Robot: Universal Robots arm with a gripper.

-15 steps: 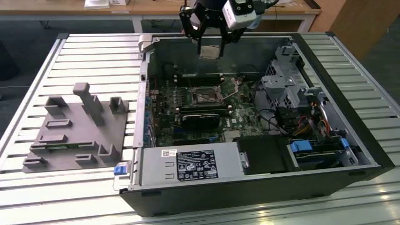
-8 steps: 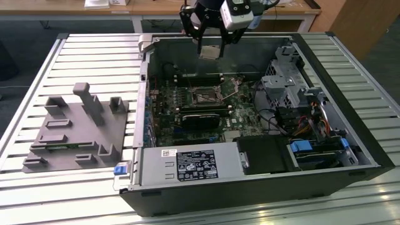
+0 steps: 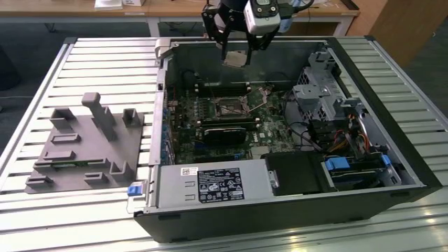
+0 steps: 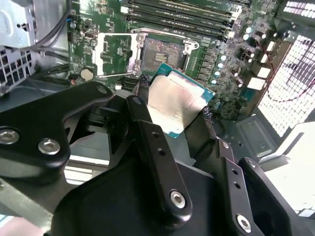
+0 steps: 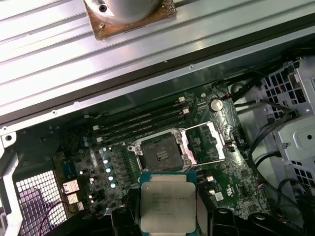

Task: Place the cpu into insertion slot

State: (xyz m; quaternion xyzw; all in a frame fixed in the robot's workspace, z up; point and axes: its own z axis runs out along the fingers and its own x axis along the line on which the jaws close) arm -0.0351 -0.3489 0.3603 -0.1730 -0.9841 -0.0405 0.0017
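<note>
My gripper (image 3: 236, 54) hangs over the far wall of the open computer case, shut on the cpu (image 3: 235, 59). The cpu is a flat square chip with a dull silvery face; its edges sit between the black fingers (image 4: 143, 114) in the second wrist view. In the first wrist view the cpu (image 5: 167, 200) shows face-on. The insertion slot (image 3: 229, 108) lies on the green motherboard, below the chip and nearer the case's middle. In both wrist views the insertion slot (image 4: 160, 51) (image 5: 160, 153) stands uncovered, its metal bracket swung aside, well apart from the chip.
Long black memory strips (image 5: 142, 123) run beside the slot. A black card (image 3: 224, 134) lies on the board, with a power supply (image 3: 203, 185) nearer the front. Drive cages and cables (image 3: 326, 105) fill the exterior view's right. A grey fixture block (image 3: 84, 142) stands outside the case.
</note>
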